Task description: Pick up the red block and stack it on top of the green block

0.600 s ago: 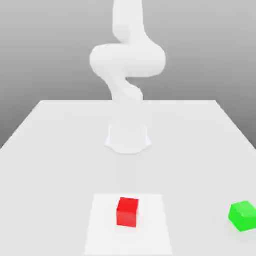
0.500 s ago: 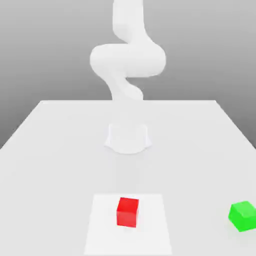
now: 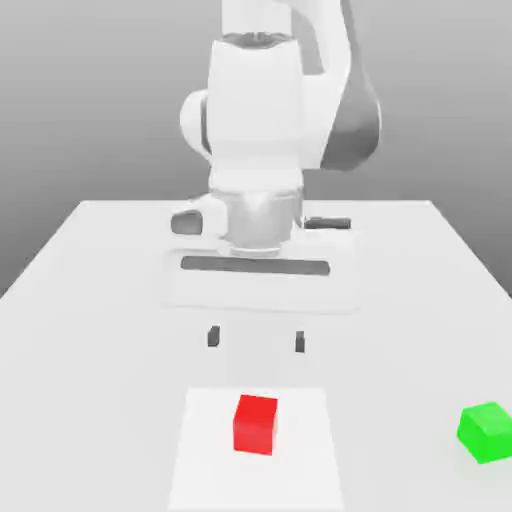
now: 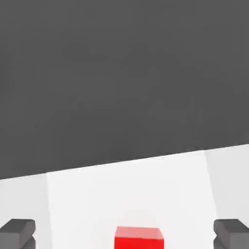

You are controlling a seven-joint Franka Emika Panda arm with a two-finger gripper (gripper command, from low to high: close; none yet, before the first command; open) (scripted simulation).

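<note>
The red block (image 3: 255,424) sits on a white square patch (image 3: 300,470) near the table's front; the hand view catches its top edge (image 4: 138,237). The green block (image 3: 488,432) rests on the table at the exterior view's far right, well apart from the red one. My gripper (image 3: 256,340) hangs above and just behind the red block, open, with its two dark fingertips (image 3: 213,336) spread wider than the block and nothing between them. In the hand view both fingertips (image 4: 17,232) flank the red block at a distance.
A white table (image 3: 100,290) carries everything, its edges visible at the exterior view's left, right and back. The arm's bulky white body (image 3: 258,120) rises over the middle of the table behind the gripper.
The arm now shows fully, with the hand and open fingers hanging over the table behind the red block; earlier it looked faint and without a visible hand. Both blocks stayed put.
</note>
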